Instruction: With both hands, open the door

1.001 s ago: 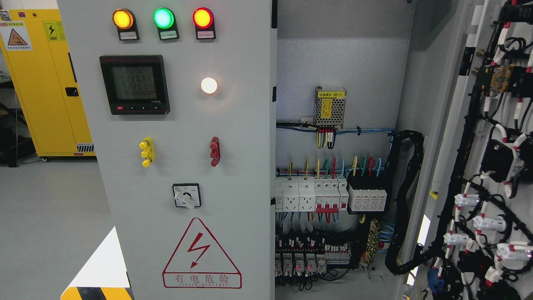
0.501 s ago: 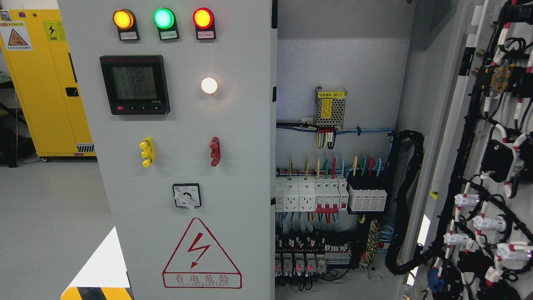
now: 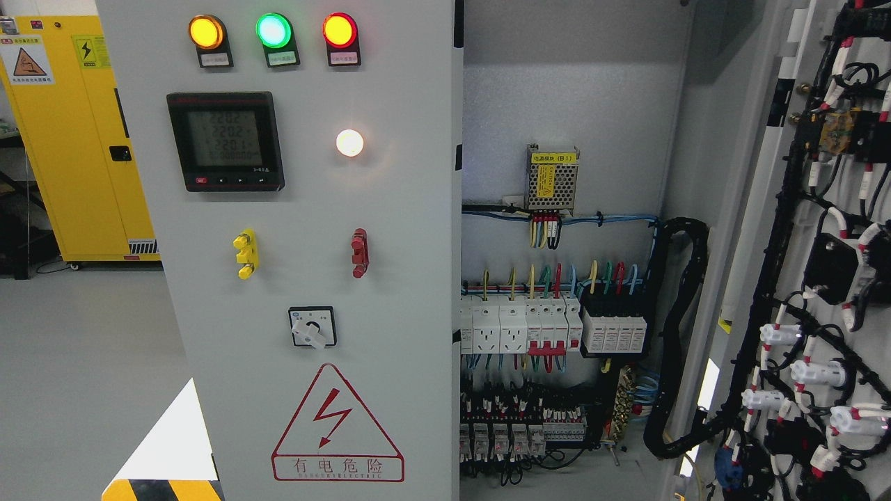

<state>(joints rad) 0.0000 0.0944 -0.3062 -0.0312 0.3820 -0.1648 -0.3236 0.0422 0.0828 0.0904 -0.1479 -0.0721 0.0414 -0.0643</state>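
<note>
You're looking at the cabinet's right door (image 3: 828, 229) swung wide open at the picture's right, wiring side facing you. The left door (image 3: 306, 243) sits shut, with its meter (image 3: 225, 141) and three lit lamps (image 3: 273, 30). Neither hand shows, so you can't tell what the fingers are doing.

The left door (image 3: 292, 278) is cut off by the top and bottom edges. The open right door (image 3: 821, 292) is cropped at the right edge, its wiring only partly seen. The yellow cabinet (image 3: 76, 139) is half hidden behind the left door. The meter (image 3: 225, 141) digits are too small to be read.
</note>
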